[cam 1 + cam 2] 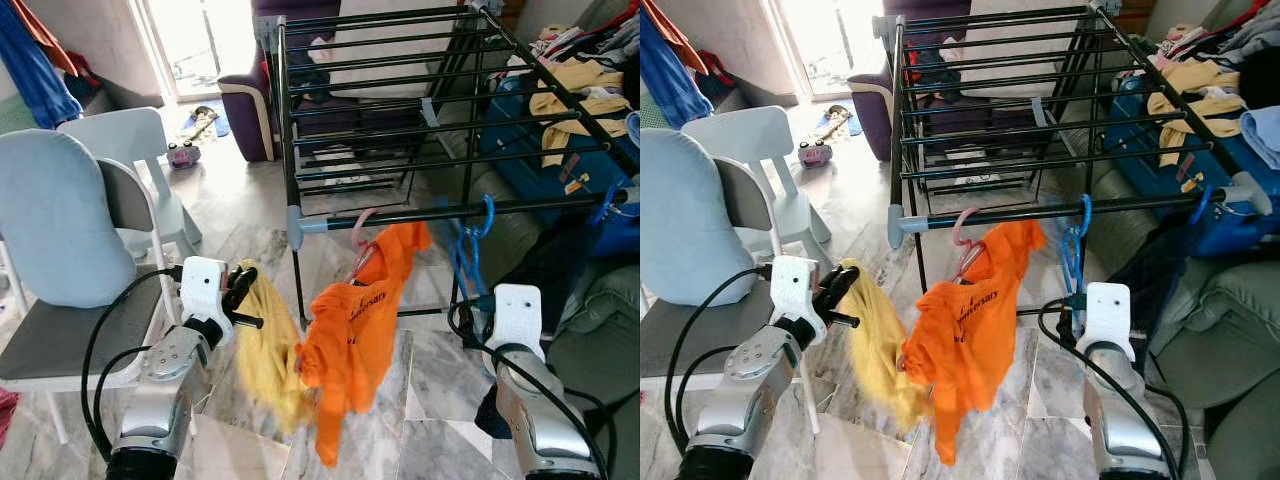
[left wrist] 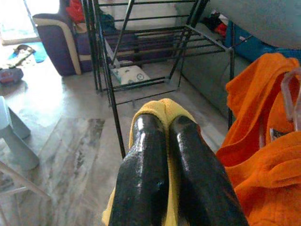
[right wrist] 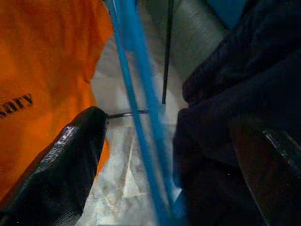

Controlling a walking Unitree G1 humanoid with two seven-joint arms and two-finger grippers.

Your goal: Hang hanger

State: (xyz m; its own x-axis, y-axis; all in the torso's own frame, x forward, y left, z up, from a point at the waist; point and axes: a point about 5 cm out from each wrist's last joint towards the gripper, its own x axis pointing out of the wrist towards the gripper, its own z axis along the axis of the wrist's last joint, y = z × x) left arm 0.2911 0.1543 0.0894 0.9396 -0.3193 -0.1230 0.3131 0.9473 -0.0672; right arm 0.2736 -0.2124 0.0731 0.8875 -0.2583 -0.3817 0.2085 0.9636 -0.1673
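Both arms raised; left pincer (image 2: 162, 155) pinching yellow cloth (image 1: 268, 350).

L gripper (image 2: 167, 155) jaws clamped; R gripper (image 3: 174, 155) jaws apart

Pale marble floor (image 1: 240, 225) runs to a bright doorway (image 1: 195, 40) at eleven o'clock, where daylight glares off the tiles. A grey-blue chair (image 1: 70, 240) stands at nine o'clock, a purple armchair (image 1: 250, 110) at twelve, and a clothes-heaped sofa (image 1: 590, 110) at two o'clock.
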